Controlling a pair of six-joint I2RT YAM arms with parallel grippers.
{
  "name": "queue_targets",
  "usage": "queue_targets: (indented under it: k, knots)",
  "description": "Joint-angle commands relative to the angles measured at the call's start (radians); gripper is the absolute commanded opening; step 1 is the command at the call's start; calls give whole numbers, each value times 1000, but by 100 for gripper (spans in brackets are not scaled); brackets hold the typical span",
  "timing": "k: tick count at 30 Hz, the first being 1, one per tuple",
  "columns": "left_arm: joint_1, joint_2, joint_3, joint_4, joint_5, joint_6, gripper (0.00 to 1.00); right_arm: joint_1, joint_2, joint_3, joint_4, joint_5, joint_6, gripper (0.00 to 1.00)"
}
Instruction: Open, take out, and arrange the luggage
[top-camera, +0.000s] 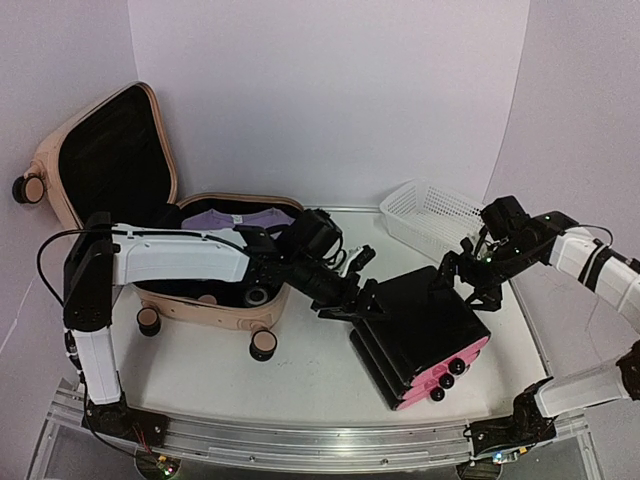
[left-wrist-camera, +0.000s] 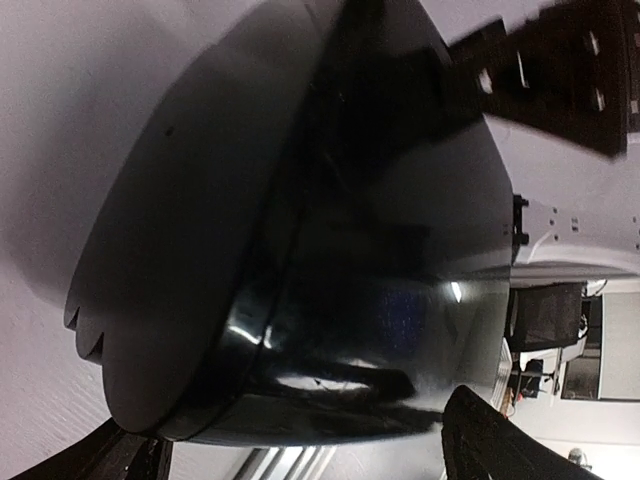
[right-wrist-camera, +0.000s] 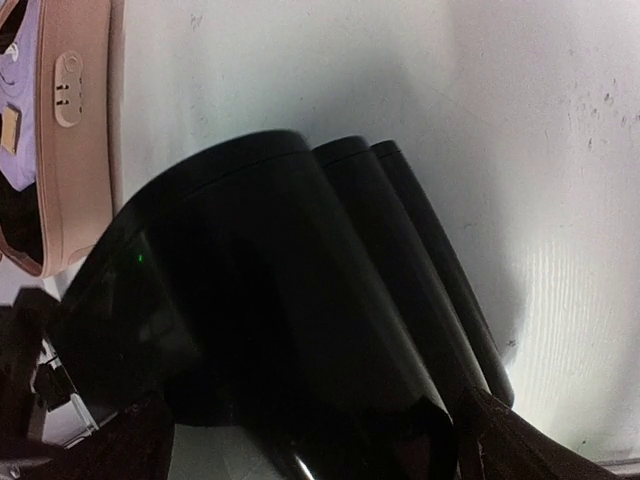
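The luggage (top-camera: 100, 160), a large pale pink hard-shell suitcase, lies open at the left with its black-lined lid up. A purple garment (top-camera: 245, 218) is in its lower half. Its pink shell (right-wrist-camera: 75, 150) also shows in the right wrist view. A black three-drawer cabinet (top-camera: 420, 320) with pink fronts and small black knobs lies on the table to the right. My left gripper (top-camera: 348, 300) is at its left corner, jaws wide, with the cabinet (left-wrist-camera: 300, 230) between them. My right gripper (top-camera: 462, 272) straddles the far right corner, open wide, over the layered black body (right-wrist-camera: 300, 300).
A white mesh basket (top-camera: 430, 215) stands at the back right, just behind the right gripper. The suitcase's pink-and-black wheels (top-camera: 263, 343) stick out toward the table's front. The metal rail (top-camera: 300, 445) runs along the near edge.
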Motion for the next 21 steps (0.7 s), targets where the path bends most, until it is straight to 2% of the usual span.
queue_targets:
  k: [1, 6, 9, 12, 14, 16, 19, 21]
  knots:
    - [80, 116, 181, 62, -61, 11, 93, 16, -39, -80, -47, -95, 36, 98]
    - [153, 251, 391, 27, -36, 29, 92, 32, -53, -144, 84, -117, 177, 98]
    - [180, 371, 620, -16, 6, 57, 92, 55, -44, -166, 148, -82, 245, 98]
    - [196, 503, 894, -166, 19, 144, 92, 86, -50, -176, 199, -35, 306, 98]
    - [215, 530, 993, -270, 20, 193, 92, 99, -67, -182, 224, -16, 322, 98]
    - [233, 458, 926, -322, -31, 247, 93, 99, -81, -163, 192, 9, 276, 98]
    - [238, 247, 677, -329, -104, 332, 97, 100, -87, -95, 46, 85, 119, 98]
    - [236, 120, 524, -328, -84, 328, 99, 99, -80, -56, -45, 119, 3, 98]
